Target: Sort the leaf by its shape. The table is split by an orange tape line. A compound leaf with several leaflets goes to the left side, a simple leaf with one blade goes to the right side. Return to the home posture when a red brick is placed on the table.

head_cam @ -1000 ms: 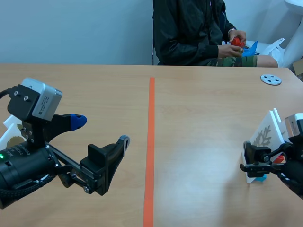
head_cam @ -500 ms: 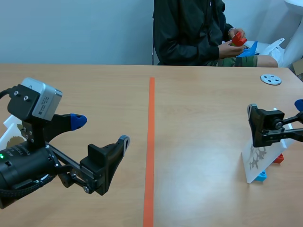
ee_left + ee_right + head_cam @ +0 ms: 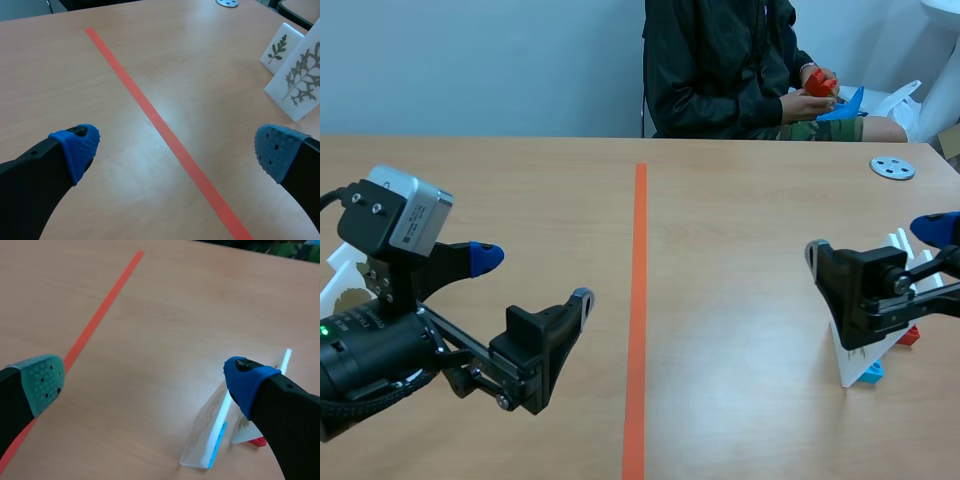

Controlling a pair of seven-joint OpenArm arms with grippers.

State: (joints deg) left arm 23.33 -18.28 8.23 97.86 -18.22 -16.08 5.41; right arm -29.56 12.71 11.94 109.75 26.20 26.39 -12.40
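Scene view: right pincer hovers spread above leaf card.

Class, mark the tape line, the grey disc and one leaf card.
tape line [image 3: 638, 300], scene view, mid-length
grey disc [image 3: 892, 168], scene view, top face
leaf card [image 3: 299, 82], left wrist view, printed face

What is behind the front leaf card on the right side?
Behind the front card stands a second card on a red base. The right hand covers most of both in the scene view.
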